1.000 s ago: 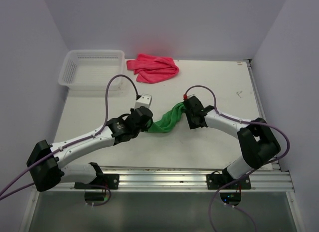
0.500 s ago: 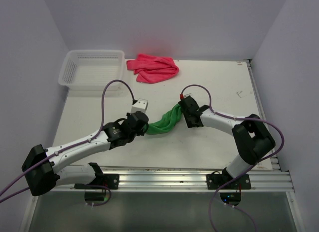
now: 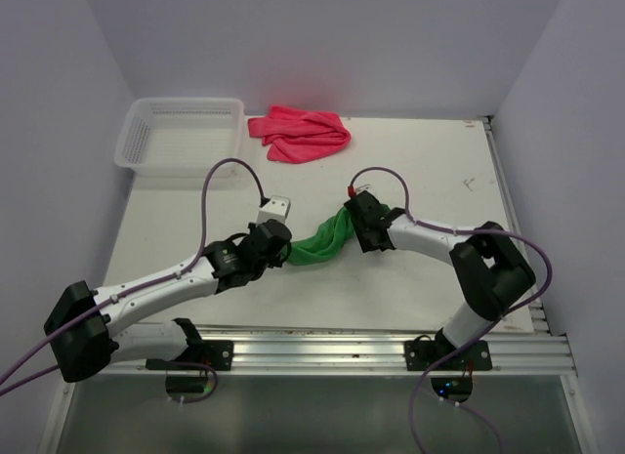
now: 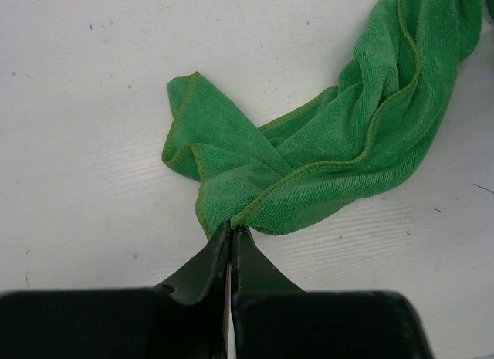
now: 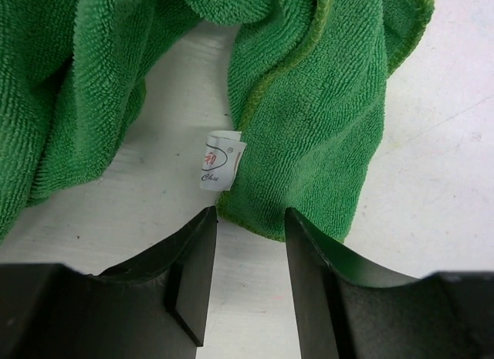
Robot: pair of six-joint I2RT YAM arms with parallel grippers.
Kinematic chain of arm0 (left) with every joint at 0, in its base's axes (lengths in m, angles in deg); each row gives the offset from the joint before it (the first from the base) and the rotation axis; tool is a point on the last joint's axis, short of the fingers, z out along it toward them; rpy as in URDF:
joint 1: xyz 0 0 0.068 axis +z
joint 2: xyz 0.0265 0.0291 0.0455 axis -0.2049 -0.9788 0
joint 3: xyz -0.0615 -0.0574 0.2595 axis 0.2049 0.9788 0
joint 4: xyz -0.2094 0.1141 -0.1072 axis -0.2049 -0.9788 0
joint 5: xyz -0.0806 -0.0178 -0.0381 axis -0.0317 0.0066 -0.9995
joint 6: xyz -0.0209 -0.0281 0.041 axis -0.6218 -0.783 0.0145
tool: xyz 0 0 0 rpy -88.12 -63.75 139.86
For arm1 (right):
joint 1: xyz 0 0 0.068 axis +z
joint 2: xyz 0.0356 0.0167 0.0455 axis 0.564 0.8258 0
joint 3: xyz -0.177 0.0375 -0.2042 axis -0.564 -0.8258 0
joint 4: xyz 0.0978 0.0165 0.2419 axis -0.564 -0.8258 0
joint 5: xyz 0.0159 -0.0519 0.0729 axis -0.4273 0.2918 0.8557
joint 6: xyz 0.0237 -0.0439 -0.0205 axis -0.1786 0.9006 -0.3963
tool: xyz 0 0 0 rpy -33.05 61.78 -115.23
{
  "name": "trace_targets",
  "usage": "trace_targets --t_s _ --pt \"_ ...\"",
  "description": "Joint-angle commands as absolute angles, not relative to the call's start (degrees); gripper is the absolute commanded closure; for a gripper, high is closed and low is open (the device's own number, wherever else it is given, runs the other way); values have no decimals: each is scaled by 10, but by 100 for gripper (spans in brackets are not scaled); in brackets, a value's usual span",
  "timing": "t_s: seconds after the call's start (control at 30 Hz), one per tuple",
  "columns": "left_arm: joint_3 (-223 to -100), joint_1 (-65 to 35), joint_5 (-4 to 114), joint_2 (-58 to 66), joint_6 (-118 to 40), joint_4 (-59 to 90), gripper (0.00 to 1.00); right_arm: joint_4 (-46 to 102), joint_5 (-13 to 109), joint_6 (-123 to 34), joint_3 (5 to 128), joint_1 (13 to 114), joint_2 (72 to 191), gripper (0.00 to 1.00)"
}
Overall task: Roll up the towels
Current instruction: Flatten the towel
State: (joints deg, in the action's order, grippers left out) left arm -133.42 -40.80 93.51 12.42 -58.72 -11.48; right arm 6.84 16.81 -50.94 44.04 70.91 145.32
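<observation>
**While the green towel (image 3: 327,239) is twisted, rolling is risky**

From above, it lies like a rope in the middle of the worktop (image 3: 439,171), with the pink towel (image 3: 301,134) bunched at 12 o'clock. Left wrist view: the left pincer (image 4: 231,229) is pinched tight on its hem. Right wrist view: the right pincer (image 5: 251,216) stands open, holding nothing. A pull now could tighten the twist.

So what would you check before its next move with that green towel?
1. The left gripper clamps a corner of the green towel: ok.
2. The right gripper grips it too: not ok, jaws open, hem just ahead.
3. The green towel lies flat for rolling: not ok, twisted and bunched.
4. The pink towel sits apart from both arms: ok, crumpled beside the basket.
</observation>
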Motion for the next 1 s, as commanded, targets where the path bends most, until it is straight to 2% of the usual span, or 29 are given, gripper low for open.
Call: trace_targets --t_s 0.0,0.2,0.43,0.97 --pt "-1331 -406 935 116 -583 -85 100 88 122 -513 451 720 1448 55" --pt "-1327 -406 933 114 -581 -78 100 81 85 -518 448 736 1409 52" --pt "-1323 -406 932 113 -581 -70 100 91 130 -521 438 738 1419 73" --pt "-1316 -406 928 112 -577 -72 100 84 140 -530 477 738 1530 69"
